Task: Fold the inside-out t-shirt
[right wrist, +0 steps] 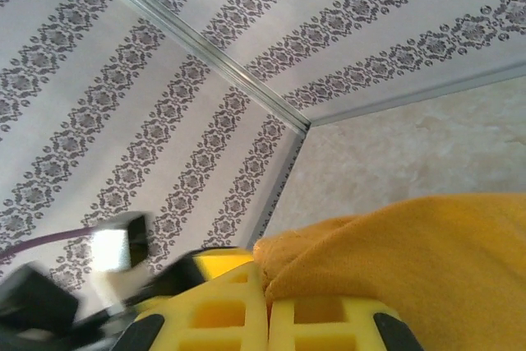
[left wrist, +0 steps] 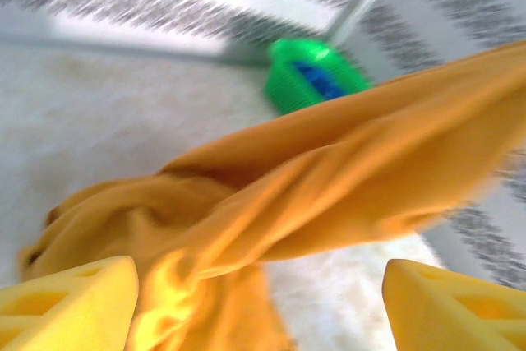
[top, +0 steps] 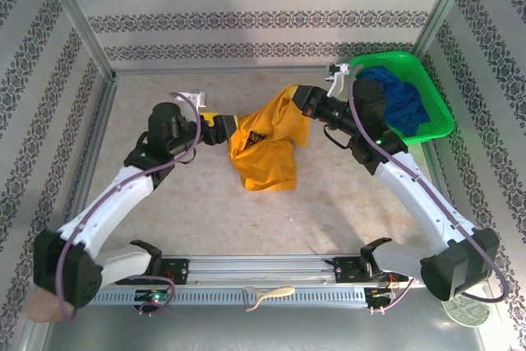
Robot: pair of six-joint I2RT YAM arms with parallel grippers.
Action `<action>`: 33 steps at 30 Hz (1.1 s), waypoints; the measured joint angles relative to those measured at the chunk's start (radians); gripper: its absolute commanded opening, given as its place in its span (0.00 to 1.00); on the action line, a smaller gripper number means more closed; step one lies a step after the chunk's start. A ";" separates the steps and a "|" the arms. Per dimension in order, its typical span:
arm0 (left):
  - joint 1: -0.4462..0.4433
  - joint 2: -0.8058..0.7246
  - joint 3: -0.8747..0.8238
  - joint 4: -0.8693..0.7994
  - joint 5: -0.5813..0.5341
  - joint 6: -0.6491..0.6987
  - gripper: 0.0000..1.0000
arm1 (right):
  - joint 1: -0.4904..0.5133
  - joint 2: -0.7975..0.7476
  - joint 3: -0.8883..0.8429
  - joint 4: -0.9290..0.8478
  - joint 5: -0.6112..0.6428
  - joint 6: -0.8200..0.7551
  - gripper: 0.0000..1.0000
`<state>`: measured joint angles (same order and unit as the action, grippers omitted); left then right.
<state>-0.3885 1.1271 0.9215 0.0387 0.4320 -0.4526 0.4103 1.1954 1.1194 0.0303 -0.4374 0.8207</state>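
The inside-out t-shirt (top: 269, 144) hangs in a bunched drape over the middle of the desk (top: 205, 203), somewhat toward its far edge. Its upper part is lifted at the right and its lower hem lies crumpled on the surface. A small patch of dark print shows on the side turned to the left arm. The right gripper (right wrist: 267, 306) has its jaws pressed together on a fold of the yellow cloth, which it holds up off the desk. The left gripper (top: 220, 126) sits at the shirt's left edge with its jaws spread wide. Its yellow fingers (left wrist: 70, 306) stand far apart, and a twisted band of the fabric runs between them unclamped. A green basket (top: 437, 111) stands in the far right corner of the desk with a blue garment (top: 403, 100) piled inside it.
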 measured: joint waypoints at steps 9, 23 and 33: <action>-0.244 0.180 0.240 -0.005 -0.029 0.027 0.74 | 0.065 0.008 -0.023 -0.003 0.052 -0.012 0.00; -0.259 0.312 0.236 0.024 -0.172 0.060 0.40 | 0.071 -0.019 -0.049 -0.009 0.067 -0.012 0.00; -0.222 0.385 0.274 0.071 -0.069 0.039 0.00 | 0.070 -0.023 -0.068 -0.012 0.071 -0.010 0.40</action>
<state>-0.6109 1.5124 1.1954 0.1093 0.3634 -0.4141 0.4801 1.1721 1.0515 0.0185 -0.3664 0.8112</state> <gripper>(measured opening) 0.045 0.115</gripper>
